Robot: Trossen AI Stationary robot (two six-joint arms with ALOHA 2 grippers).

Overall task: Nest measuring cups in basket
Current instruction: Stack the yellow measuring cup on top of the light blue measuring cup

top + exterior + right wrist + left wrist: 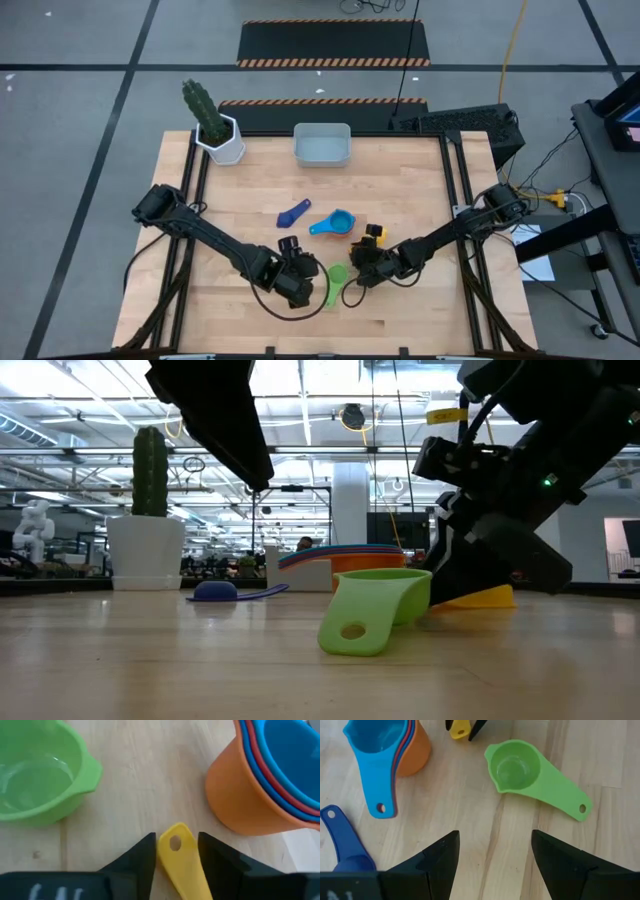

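**Yellow cup about to be gripped by its handle tip, green cup loose between the tools**

The basket sits at the far edge of the worktop, well apart from both tools, so every cup faces a long carry. The likeliest trouble, as I judge it, is the yellow cup twisting or slipping: the right tool is closing its fingers on the narrow handle only, and the bowl's weight will hang off that thin grip.

The nested stack, orange outermost with light blue on top, stands just beyond the right tool; a careless swing could knock it over.

The green cup lies upright ahead of the left tool, whose fingers are spread wide and hold nothing. It also lies just beside the right tool, so the two arms could collide over it.

The dark blue cup lies beyond the left tool, off to one side.
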